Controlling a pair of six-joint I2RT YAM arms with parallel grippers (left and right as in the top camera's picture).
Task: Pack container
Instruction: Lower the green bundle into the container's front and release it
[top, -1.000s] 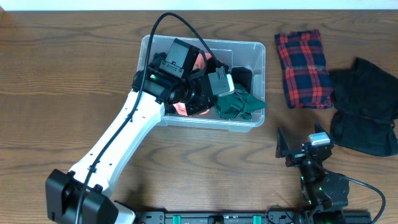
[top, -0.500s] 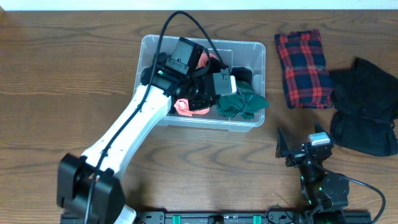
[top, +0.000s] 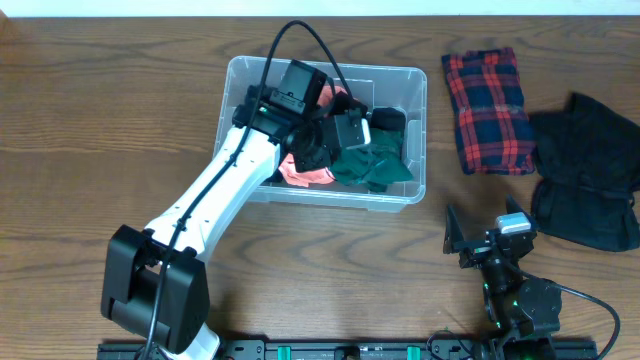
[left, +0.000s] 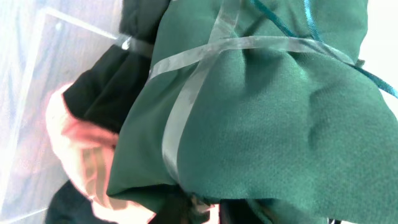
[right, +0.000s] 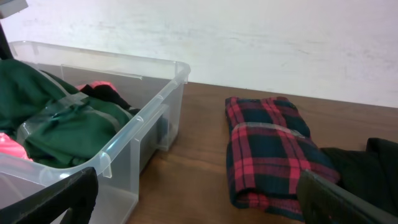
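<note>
While the left gripper (top: 338, 146) reaches down inside the container (top: 420, 150), it presses against a green garment (top: 375, 165) that lies beside a pink garment (top: 300, 172), and its jaws are buried in cloth, nearly closed, though whether they are starting to release cannot be told. The container stands mid-table (top: 100, 120), surrounding that gripper. The right gripper (top: 480, 232) sits near the front edge, jaws spread wide on nothing, well apart from the container to its back-left, with 1 plaid garment (top: 487, 97) and 1 black garment (top: 590, 170) lying right of the container
</note>
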